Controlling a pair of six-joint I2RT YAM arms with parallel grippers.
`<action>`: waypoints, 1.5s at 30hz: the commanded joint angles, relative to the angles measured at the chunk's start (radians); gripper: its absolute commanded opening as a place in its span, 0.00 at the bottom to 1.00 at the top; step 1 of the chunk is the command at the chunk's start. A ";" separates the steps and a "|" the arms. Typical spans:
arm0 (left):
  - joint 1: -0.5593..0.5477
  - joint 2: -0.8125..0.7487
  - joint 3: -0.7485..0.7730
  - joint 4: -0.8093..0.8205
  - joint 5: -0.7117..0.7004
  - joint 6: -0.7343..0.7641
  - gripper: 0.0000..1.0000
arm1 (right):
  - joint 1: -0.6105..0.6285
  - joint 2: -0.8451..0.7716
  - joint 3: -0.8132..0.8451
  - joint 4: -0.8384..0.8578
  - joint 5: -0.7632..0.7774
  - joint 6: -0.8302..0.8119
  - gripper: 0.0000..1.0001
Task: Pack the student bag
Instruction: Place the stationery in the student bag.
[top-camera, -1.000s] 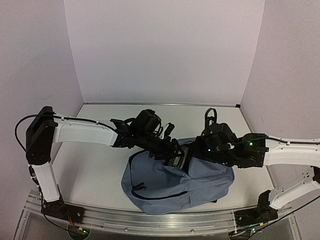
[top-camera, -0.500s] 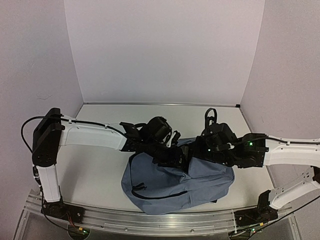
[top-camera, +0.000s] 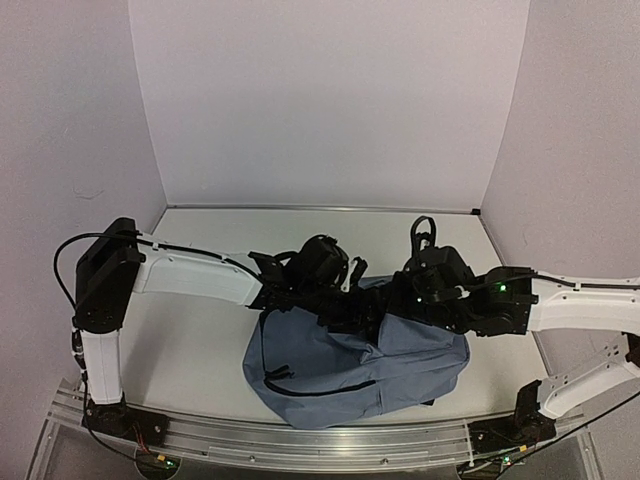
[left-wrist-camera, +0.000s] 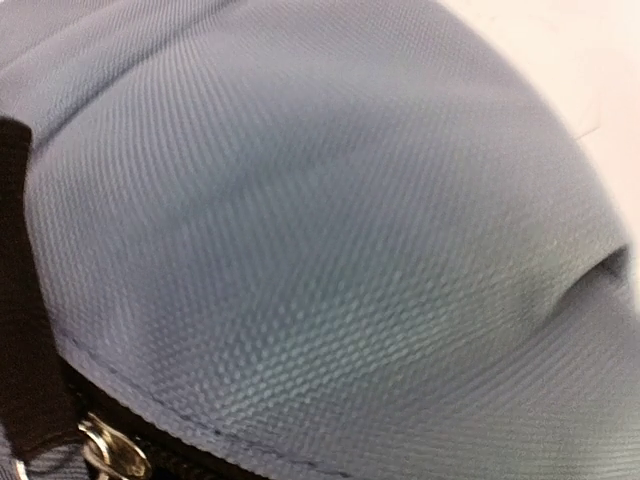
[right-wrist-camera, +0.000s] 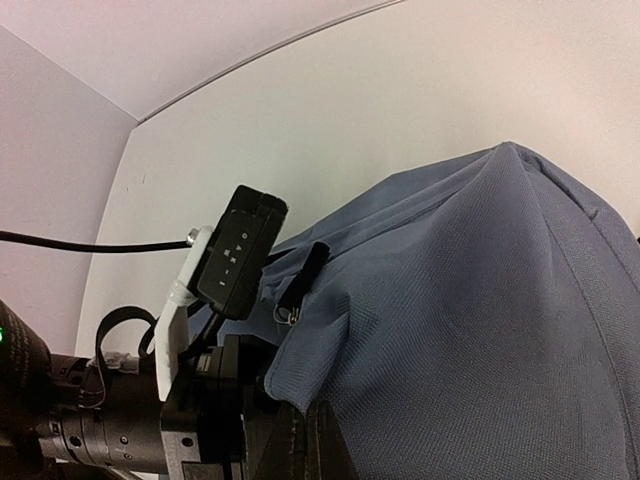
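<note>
Two arms are meeting over the student bag (top-camera: 400, 355), which is lying slumped on the table (top-camera: 190, 330) near the front edge, its rounded bottom pointing towards the arm bases. Coming in from the bag's left, the left gripper (top-camera: 352, 308) is pushing down at the bag's upper edge. Its fingers are buried among dark parts in the overhead view and are missing from its own wrist view; they are standing part open, but I cannot tell whether they are holding anything. That wrist camera is showing only grey-blue weave at close range, with a black strap (left-wrist-camera: 20, 320) at the bag's left margin and a metal zip pull (left-wrist-camera: 105, 450) beside a line of zip teeth. At the bag's upper right, the right gripper (right-wrist-camera: 318, 445) is sitting with its fingers closed together, and it appears to be pinching a fold of the bag's fabric and lifting it into a ridge. Judging the task, the work is sitting somewhere around the bag's mouth. The zip there is looking parted, which suggests the bag is not yet closed. Whatever is inside is hidden, so how much is packed is not showing. Closing the zip is probably what is left. As for writing, a black module (right-wrist-camera: 240, 250) on the left arm is carrying small white marks, too small to read, and the bag is showing no label.
</note>
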 joint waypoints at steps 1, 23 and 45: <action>-0.006 -0.013 -0.006 0.179 -0.023 -0.033 0.46 | 0.005 -0.054 0.007 0.097 0.036 0.021 0.00; 0.054 -0.441 -0.245 -0.146 -0.208 -0.037 0.60 | 0.006 -0.025 -0.070 0.025 -0.172 -0.027 0.00; 0.175 -0.351 -0.269 0.047 -0.014 -0.072 0.64 | 0.041 0.047 0.041 -0.033 -0.268 -0.070 0.44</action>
